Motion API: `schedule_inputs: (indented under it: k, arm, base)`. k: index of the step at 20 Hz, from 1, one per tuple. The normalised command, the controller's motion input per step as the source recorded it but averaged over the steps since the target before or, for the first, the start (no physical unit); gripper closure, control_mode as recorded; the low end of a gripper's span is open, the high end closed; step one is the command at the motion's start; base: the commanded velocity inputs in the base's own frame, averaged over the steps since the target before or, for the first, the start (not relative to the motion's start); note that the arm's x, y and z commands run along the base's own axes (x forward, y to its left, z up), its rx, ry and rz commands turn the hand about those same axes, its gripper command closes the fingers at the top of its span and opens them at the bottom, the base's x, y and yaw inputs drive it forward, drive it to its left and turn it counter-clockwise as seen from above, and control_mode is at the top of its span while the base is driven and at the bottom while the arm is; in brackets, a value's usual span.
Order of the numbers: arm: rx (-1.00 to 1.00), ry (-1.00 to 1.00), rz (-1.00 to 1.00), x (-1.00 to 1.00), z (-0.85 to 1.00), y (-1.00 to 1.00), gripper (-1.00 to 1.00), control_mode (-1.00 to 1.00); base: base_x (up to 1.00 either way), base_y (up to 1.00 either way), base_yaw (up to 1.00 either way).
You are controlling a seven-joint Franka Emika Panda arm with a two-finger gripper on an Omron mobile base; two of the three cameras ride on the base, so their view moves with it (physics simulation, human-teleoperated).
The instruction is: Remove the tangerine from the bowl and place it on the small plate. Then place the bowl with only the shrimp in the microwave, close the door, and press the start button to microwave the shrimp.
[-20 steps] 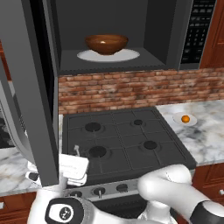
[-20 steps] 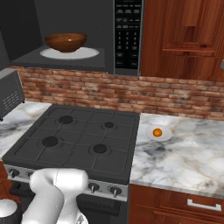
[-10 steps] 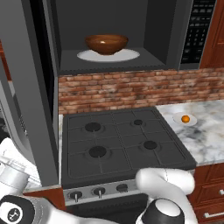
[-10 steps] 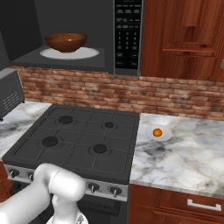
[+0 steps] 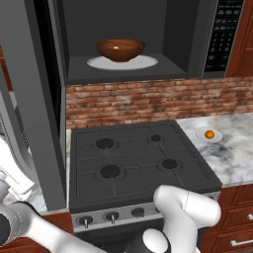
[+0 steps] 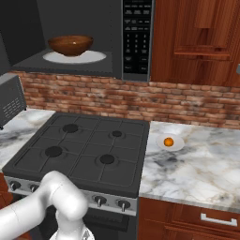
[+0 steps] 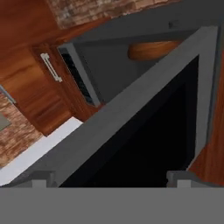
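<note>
1. Our two-finger gripper (image 7: 112, 178) stands spread wide, holding nothing.
2. Just ahead of its tips we see the grey-framed, dark-glass microwave door (image 7: 144, 144), swung open.
3. Beyond the door's edge sits the glossy dark-brown bowl (image 7: 151, 50), inside the dark microwave (image 7: 109, 70).

shrimp hidden inside bowl (image 5: 120, 49); door (image 5: 29, 99) cut by frame edge; bowl partly behind door, hand view.
</note>
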Motion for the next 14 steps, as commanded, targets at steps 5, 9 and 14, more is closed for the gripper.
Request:
schedule_inputs:
  k: [5,9,14]
  arm:
    - [0.09,-0.31,0.0,0.0,0.26,-0.71,-1.0,-1.0]
    - [0.13,-0.28,0.0,0.0,0.35,-0.82,-1.0,-1.0]
    - [0.13,-0.27,0.0,0.0,0.46,-0.89,-1.0,-1.0]
  base:
    - [0.0,0.0,0.0]
    - [0.0,0.0,0.0]
    - [0.0,0.0,0.0]
